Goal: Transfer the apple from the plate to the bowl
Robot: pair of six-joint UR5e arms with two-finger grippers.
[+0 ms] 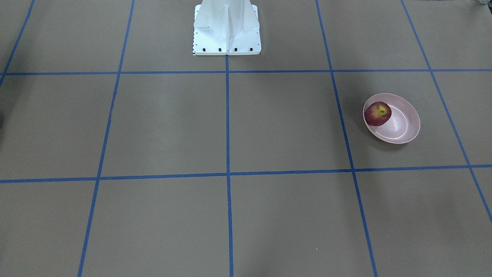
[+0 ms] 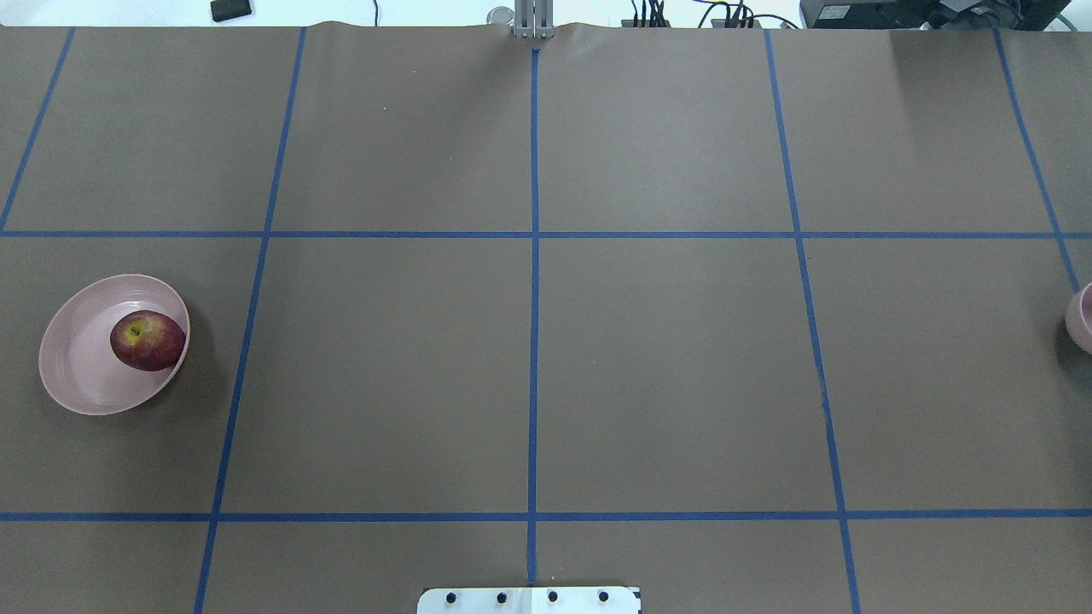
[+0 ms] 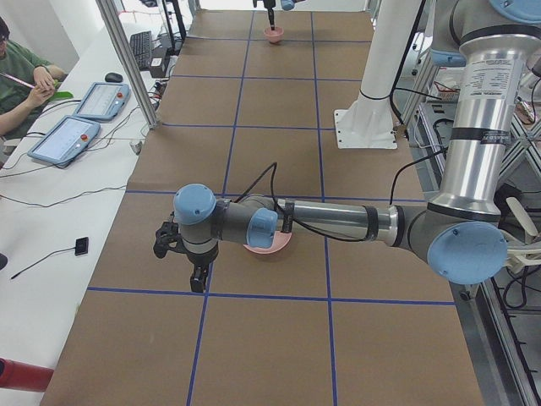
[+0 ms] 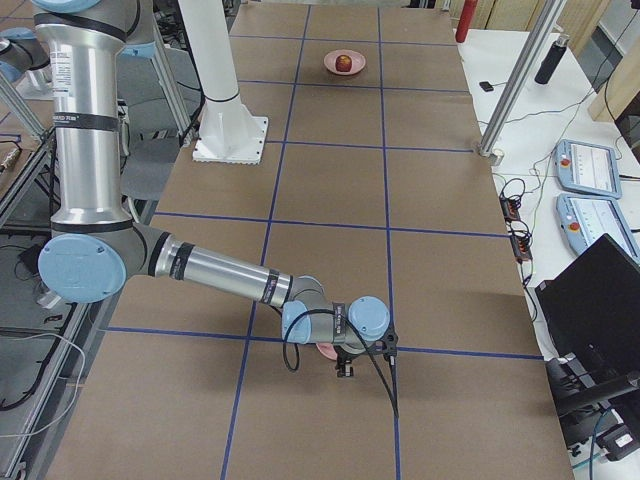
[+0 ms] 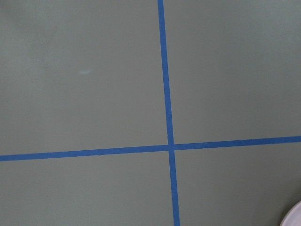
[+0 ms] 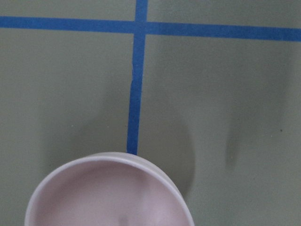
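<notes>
At the robot's far left, the apple (image 2: 148,340) is sitting in the plate (image 2: 77,379), lying close against the rim nearer the table's middle with its stem dimple facing up. The left gripper (image 3: 199,279) is hanging just beside the plate, on the side away from the robot's base. It is showing only in the left side view, so I cannot tell whether its fingers are spread or closed. Its wrist camera is catching only a sliver of the plate's rim. Across the blue tape grid (image 2: 535,234), at the far right, the bowl (image 2: 1082,320) is standing empty. The right gripper (image 4: 345,368) is hovering by it, and its grip is equally unreadable.

Which step is in hand I cannot tell from this one moment. To pick up the apple well, the left gripper should be shifting over the plate until the apple is centred, then descending with fingers wide and closing across the apple's widest part, clear of the rim beside it.
</notes>
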